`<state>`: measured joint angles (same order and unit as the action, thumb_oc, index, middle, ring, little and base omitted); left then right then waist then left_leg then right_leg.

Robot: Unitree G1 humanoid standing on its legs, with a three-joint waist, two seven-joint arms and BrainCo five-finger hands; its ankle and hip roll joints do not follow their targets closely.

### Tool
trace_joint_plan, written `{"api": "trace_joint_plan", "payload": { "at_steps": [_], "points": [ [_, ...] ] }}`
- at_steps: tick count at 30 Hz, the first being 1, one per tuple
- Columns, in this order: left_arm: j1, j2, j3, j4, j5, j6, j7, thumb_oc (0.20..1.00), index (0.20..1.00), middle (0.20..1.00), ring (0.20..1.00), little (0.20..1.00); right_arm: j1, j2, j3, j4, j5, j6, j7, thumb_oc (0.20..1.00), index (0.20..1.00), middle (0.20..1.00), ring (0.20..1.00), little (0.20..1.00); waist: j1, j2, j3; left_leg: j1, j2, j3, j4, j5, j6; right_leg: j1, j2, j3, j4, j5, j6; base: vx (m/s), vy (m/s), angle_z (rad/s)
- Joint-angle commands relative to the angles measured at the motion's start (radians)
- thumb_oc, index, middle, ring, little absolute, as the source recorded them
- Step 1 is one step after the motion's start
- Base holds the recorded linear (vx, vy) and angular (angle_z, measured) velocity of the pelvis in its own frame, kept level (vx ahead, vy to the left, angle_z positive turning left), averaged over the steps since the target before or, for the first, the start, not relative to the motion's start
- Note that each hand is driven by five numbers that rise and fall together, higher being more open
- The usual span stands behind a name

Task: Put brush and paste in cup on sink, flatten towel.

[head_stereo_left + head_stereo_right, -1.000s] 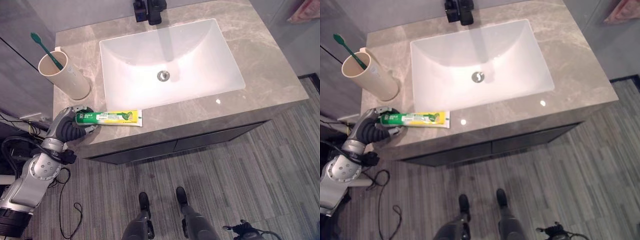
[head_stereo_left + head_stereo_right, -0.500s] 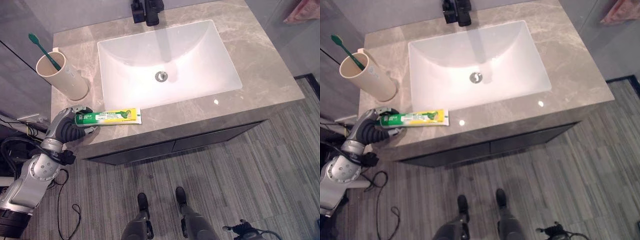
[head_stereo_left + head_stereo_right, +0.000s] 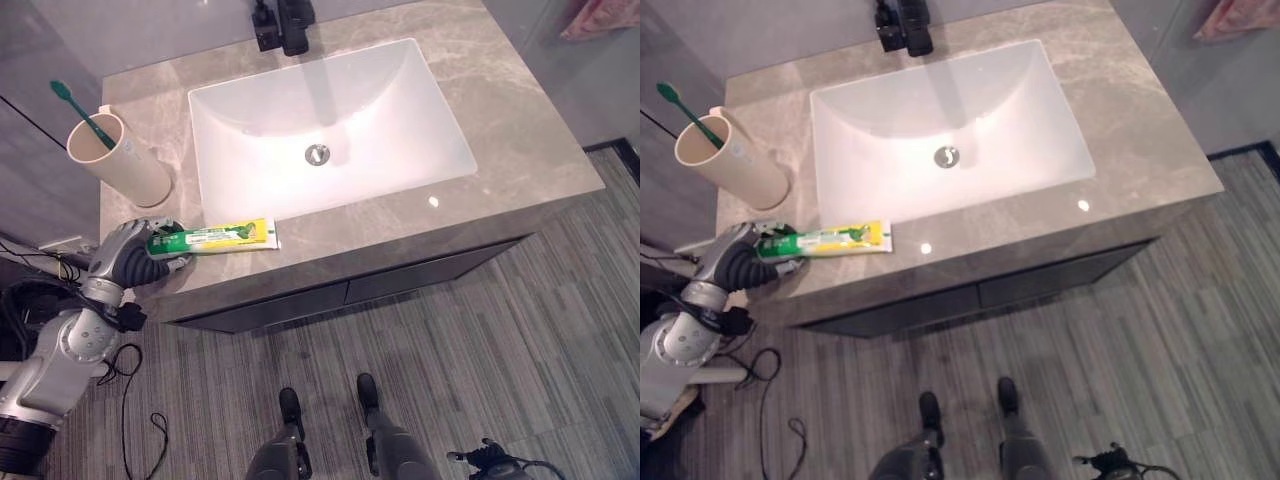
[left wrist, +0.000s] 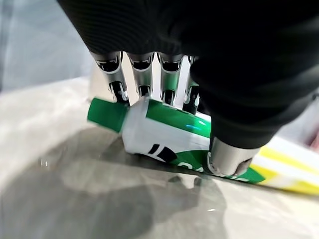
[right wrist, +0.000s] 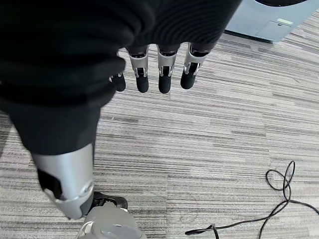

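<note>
A green, white and yellow toothpaste tube [image 3: 225, 236] lies flat on the grey stone counter [image 3: 520, 130], in front of the basin's left corner. My left hand [image 3: 125, 255] is at the tube's green cap end. In the left wrist view its fingers [image 4: 142, 74] curl over the tube [image 4: 169, 132] and the thumb presses its near side. A beige cup [image 3: 120, 160] stands at the counter's back left with a green toothbrush [image 3: 80, 105] leaning in it. A pink towel [image 3: 600, 15] shows at the far upper right. My right hand [image 5: 65, 74] hangs with relaxed fingers above the floor.
A white rectangular basin [image 3: 330, 120] takes up the counter's middle, with a black tap [image 3: 280, 15] behind it. Bare counter lies to the basin's right. The cabinet front drops to a striped grey floor [image 3: 480, 340].
The whole picture has shifted a little, so the camera moved. My left hand stays on the tube's cap end, and the tube still lies on the counter.
</note>
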<state>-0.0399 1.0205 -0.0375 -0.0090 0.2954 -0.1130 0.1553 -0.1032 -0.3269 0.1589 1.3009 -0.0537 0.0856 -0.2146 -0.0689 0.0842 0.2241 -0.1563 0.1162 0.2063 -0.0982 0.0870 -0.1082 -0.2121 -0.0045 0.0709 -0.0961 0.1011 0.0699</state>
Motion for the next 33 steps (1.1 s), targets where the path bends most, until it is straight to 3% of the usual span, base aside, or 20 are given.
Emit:
{"api": "trace_joint_plan", "payload": {
  "at_steps": [1,6,11,22,27,33],
  "points": [
    [0.057,0.005,-0.163,0.132,0.19,0.024,-0.024,0.2,0.2,0.2,0.2,0.2,0.003,-0.01,0.039,-0.004,-0.011,0.003,-0.022,1.0,1.0,1.0,1.0,1.0,-0.018,-0.034,-0.012,0.088,0.05,-0.017,0.011,-0.062,-0.077,-0.036,-0.088,-0.079,0.009,0.016,0.132,0.02,0.01,-0.07],
    [0.053,0.039,-0.223,0.176,0.341,0.018,-0.035,0.2,0.2,0.2,0.2,0.2,-0.003,-0.011,0.043,0.0,-0.011,-0.001,-0.027,1.0,1.0,1.0,1.0,1.0,-0.022,-0.037,-0.018,0.103,0.05,-0.002,0.011,-0.071,-0.075,-0.032,-0.086,-0.069,0.009,0.016,0.134,0.01,0.017,-0.11],
    [0.055,0.054,-0.254,0.185,0.394,0.004,-0.048,0.2,0.2,0.2,0.2,0.2,0.007,-0.023,0.027,0.006,-0.016,-0.003,-0.026,1.0,1.0,1.0,1.0,1.0,-0.022,-0.035,-0.028,0.119,0.047,0.01,0.011,-0.08,-0.072,-0.027,-0.086,-0.059,0.009,0.016,0.136,0.0,0.023,-0.04],
    [0.119,0.057,-0.109,0.123,0.373,0.017,-0.012,0.2,0.2,0.2,0.2,0.2,0.063,-0.031,-0.104,0.043,0.074,0.003,-0.022,1.0,1.0,1.0,1.0,1.0,-0.022,-0.062,-0.095,0.172,0.052,0.012,0.011,-0.099,-0.071,0.032,-0.088,-0.067,0.009,0.009,0.14,0.01,0.007,-0.09],
    [0.081,0.059,0.009,-0.001,0.354,0.025,0.04,0.2,0.2,0.2,0.2,0.2,0.093,-0.071,-0.289,0.078,0.283,-0.006,-0.03,1.0,1.0,1.0,1.0,1.0,-0.027,-0.091,-0.145,0.203,0.06,-0.002,0.011,-0.112,-0.072,0.08,-0.089,-0.087,0.009,0.001,0.146,-0.01,0.003,0.04],
    [-0.009,0.066,0.093,-0.111,0.314,0.026,0.105,0.2,0.2,0.2,0.2,0.2,0.096,-0.14,-0.404,0.036,0.445,-0.033,-0.06,1.0,1.0,1.0,1.0,1.0,-0.038,-0.111,-0.185,0.229,0.064,-0.004,0.011,-0.123,-0.073,0.111,-0.092,-0.098,0.009,0.003,0.154,-0.03,0.022,0.12]
  ]
}}
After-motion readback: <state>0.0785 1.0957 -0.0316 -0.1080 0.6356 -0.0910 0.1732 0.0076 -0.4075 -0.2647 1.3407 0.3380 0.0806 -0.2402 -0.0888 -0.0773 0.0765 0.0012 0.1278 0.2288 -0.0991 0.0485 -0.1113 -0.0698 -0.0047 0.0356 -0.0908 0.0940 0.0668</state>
